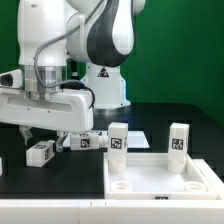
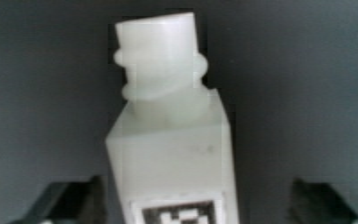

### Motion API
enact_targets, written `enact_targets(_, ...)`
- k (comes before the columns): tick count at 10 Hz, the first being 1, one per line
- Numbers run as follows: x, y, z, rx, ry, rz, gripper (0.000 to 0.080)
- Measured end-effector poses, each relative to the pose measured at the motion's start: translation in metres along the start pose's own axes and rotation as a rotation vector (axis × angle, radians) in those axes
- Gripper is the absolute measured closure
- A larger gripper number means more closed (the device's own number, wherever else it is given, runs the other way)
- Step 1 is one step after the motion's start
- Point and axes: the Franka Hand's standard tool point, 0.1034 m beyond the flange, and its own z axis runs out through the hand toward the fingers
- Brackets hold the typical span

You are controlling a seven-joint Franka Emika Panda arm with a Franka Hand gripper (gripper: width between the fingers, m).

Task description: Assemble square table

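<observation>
As the arm [image 1: 100,40] stoops, tool [image 2: 192,200] straddles a leg [image 2: 167,135].

A big white robot arm [image 1: 60,50] bends down over the dark desk [image 1: 160,115]. Its pincer [image 1: 42,130] hangs low on the exterior view's left, just above a short white leg [image 1: 40,152] that lies flat. A second leg [image 1: 88,141] lies near it. The square table top [image 1: 160,178] sits at the front. A third leg [image 1: 118,138] and a fourth leg [image 1: 179,140] stand up at its back edge, well apart.
</observation>
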Motion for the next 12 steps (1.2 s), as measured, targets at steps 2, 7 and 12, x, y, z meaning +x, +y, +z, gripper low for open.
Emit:
enact_targets(2, 0.008, -0.007, -0.011, 0.027, -0.069, -0.011, 0.0162)
enact_targets(7, 0.028, -0.011, -0.032, 0.000, -0.508, 0.018, 0.0151)
enact_targets(12, 0.046, -0.011, -0.028, 0.038, -0.723, -0.090, 0.0151)
